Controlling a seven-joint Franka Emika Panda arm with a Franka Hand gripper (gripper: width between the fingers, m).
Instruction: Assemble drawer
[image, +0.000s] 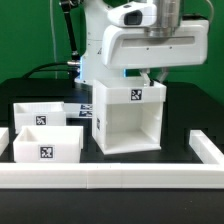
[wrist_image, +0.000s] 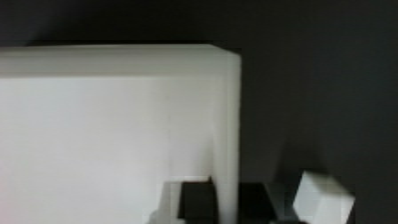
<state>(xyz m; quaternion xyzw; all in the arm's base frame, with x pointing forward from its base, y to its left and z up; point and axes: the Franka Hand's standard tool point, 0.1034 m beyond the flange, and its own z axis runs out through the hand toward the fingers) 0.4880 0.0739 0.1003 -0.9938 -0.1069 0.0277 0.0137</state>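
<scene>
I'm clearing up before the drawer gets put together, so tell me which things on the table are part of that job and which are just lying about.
Part of the job:
tall housing
back tray
front tray

Just lying about:
long white rail
marker board

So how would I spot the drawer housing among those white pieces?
Find the gripper over the black table. Right below it stands the housing. It is the tallest white box, open-fronted, unlike the two low trays on the exterior view's left.
</scene>
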